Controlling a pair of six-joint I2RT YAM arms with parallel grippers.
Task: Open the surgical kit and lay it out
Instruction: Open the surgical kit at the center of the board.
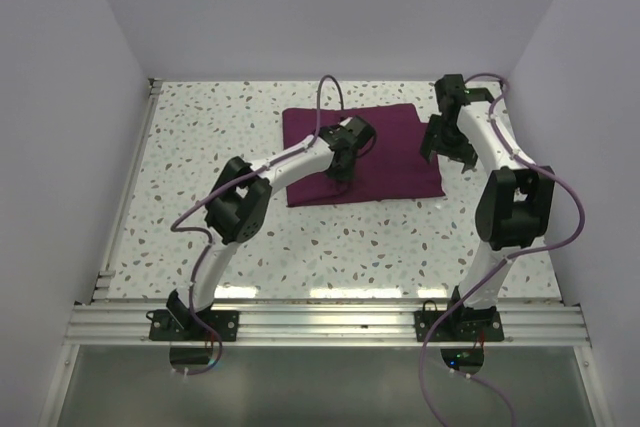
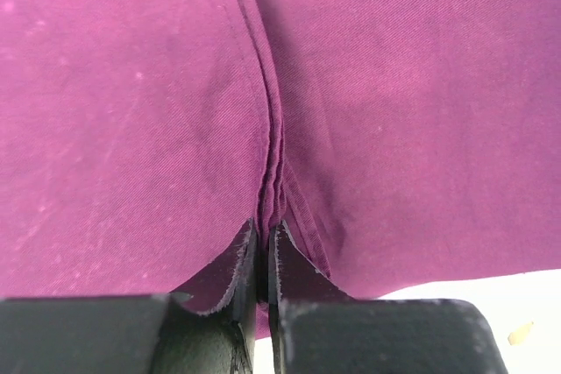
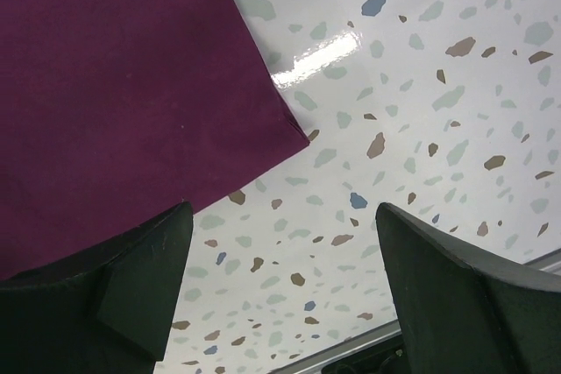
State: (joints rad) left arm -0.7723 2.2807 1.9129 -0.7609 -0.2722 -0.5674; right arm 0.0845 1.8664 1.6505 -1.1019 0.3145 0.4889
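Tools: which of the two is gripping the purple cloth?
The left tool, shut on a raised fold of the cloth wrap. The right tool hangs open beside the wrap's corner, over the table, holding nothing.

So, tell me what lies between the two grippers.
Only the folded dark magenta cloth wrap, nothing on it, between the left gripper and the right gripper; the top view shows it.

On desk point(image 1: 190, 177), far-centre: cloth wrap point(image 1: 390, 147), lying flat and folded. On the wrap's near-left part: left hand point(image 1: 339, 173), fingers point(image 2: 230, 269) pressed together on a raised fold that runs away from them. Just beside the wrap's right edge: right hand point(image 1: 452, 152), straddling a wrap corner, one side over wrap, other over bare desk.
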